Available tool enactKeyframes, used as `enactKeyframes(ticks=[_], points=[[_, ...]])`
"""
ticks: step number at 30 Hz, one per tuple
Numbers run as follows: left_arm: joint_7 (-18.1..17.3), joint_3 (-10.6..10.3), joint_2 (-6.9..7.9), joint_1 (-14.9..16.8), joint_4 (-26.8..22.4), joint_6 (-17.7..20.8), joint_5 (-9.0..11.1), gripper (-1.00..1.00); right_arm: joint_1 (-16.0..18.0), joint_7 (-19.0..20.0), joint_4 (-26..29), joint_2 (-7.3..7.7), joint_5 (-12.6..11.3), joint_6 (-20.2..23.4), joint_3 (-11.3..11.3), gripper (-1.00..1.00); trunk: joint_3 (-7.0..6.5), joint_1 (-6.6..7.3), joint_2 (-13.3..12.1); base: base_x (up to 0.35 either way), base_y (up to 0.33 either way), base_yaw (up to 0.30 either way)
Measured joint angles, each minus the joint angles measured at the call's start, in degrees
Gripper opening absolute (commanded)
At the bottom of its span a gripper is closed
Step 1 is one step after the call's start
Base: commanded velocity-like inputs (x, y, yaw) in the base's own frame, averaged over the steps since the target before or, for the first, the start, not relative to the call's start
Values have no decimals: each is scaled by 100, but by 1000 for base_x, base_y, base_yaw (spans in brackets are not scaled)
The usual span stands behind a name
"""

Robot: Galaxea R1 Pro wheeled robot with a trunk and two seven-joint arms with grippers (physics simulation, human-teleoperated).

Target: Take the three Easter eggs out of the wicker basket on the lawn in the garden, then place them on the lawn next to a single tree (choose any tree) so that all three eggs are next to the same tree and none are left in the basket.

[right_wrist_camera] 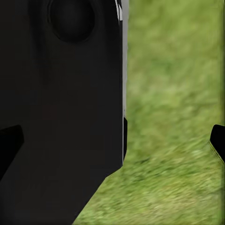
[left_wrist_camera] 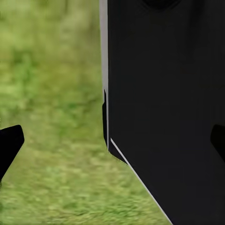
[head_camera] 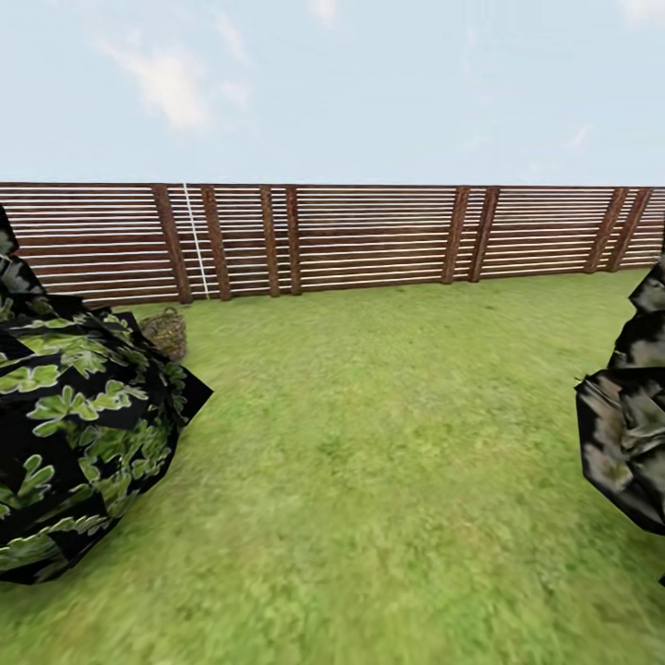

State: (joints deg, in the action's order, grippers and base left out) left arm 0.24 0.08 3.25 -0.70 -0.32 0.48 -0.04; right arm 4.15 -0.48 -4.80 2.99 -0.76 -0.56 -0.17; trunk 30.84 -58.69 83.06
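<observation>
The wicker basket [head_camera: 166, 331] stands far off on the lawn [head_camera: 388, 443], close to the fence and half hidden behind dark foliage. The Easter eggs are out of view; the basket's inside does not show from here. In the left wrist view my left gripper [left_wrist_camera: 112, 140] is open, its black fingertips [left_wrist_camera: 10, 140] far apart, with grass and the robot's dark body [left_wrist_camera: 164, 103] behind. In the right wrist view my right gripper [right_wrist_camera: 112, 140] is open too, one fingertip [right_wrist_camera: 218, 140] at the frame's edge. Neither holds anything. No tree trunk shows.
A dark mass of green-speckled leaves [head_camera: 74, 434] fills the near left. A greyer leafy mass [head_camera: 633, 416] stands at the right edge. A brown slatted fence [head_camera: 369, 235] closes the lawn's far side. Open grass runs between the two leafy masses.
</observation>
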Motion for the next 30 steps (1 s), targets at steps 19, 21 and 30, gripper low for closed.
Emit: enactKeyframes(ticks=[19,21,30], points=[[0,-6,0,0,0,0,-4,100,0,0,0,1,-4,0,0,100,0,0,0,329,-73,0],[0,-7,0,0,0,0,-4,100,0,0,0,0,-4,0,0,100,0,0,0,329,-73,0],[0,1,0,0,0,0,-1,100,0,0,0,0,-4,0,0,100,0,0,0,329,-73,0]])
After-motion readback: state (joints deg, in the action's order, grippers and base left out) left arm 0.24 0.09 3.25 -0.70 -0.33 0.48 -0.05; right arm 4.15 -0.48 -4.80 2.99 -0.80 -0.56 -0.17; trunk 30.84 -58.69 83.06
